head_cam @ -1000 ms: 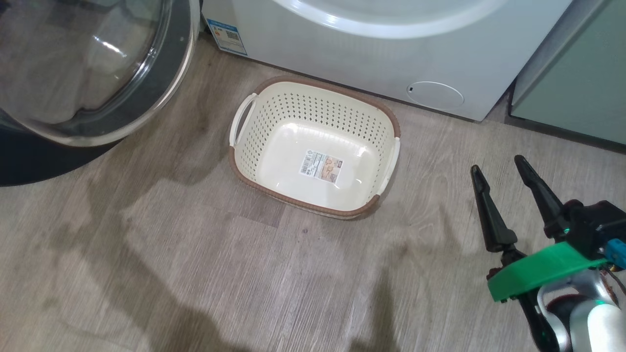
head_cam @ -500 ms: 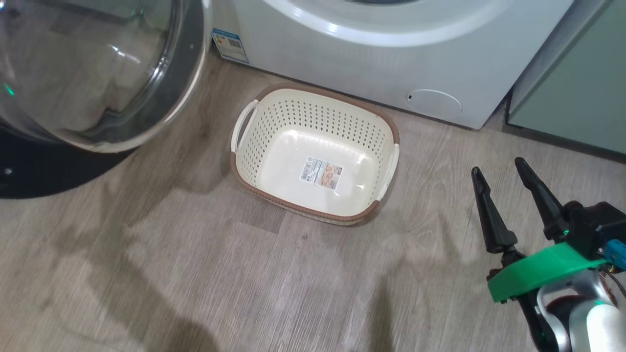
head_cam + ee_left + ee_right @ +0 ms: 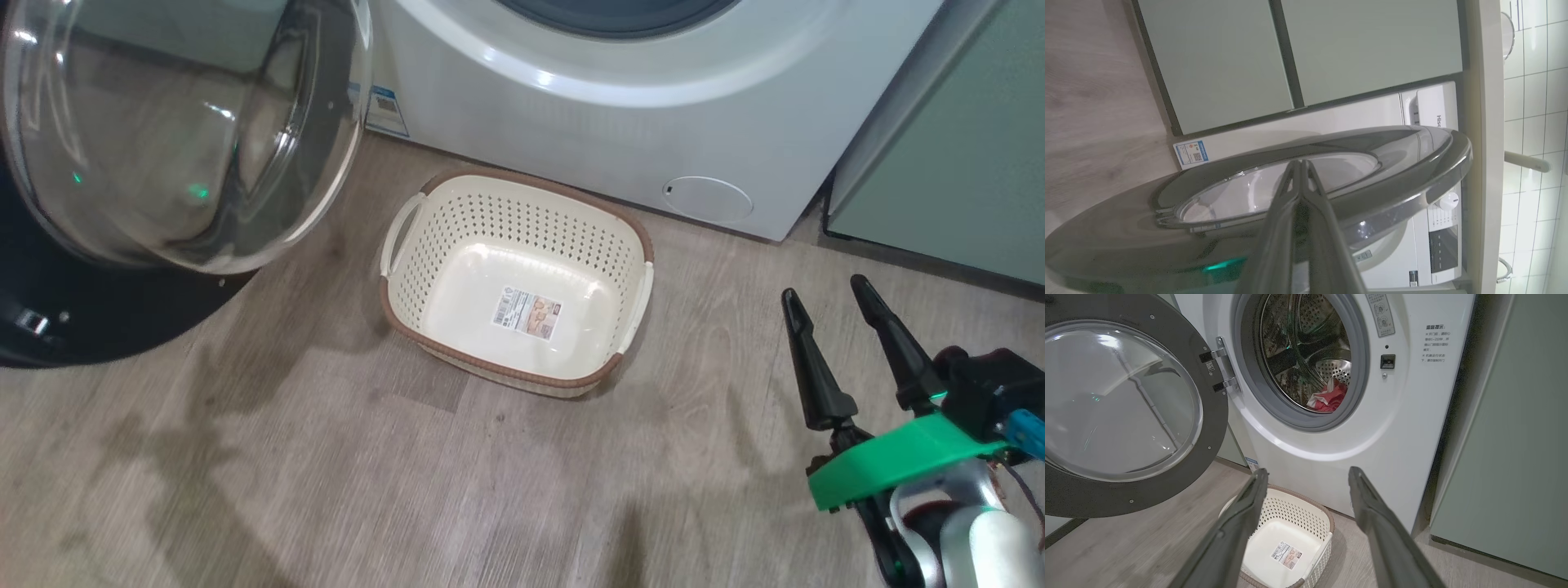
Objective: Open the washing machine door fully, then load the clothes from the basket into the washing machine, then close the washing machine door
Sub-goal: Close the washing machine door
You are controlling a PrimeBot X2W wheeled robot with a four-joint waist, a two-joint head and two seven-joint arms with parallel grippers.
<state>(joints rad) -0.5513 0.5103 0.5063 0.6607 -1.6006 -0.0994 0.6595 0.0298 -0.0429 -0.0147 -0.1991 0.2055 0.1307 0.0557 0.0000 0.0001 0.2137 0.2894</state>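
Washing machine door [image 3: 1126, 400]: swung open, far left. Clothes [image 3: 1329, 398]: inside the washing machine [image 3: 1404, 416]. Basket [image 3: 506, 220]: empty, near its front. Left gripper [image 3: 1301, 163]: pinched shut, empty, at the door. Right gripper [image 3: 823, 290]: spread wide, empty. Risk: your closing push skids off the glossy door, leaving it unlatched.

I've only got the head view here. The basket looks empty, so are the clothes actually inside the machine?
Observer: Yes. In the right wrist view, red clothes lie inside the washing machine, low in its drum.
Operator: Okay, and what is the left gripper doing?
Observer: In the left wrist view, the left gripper is shut, fingers pressed together, pointing at the outer face of the washing machine door. I cannot tell whether it touches it.
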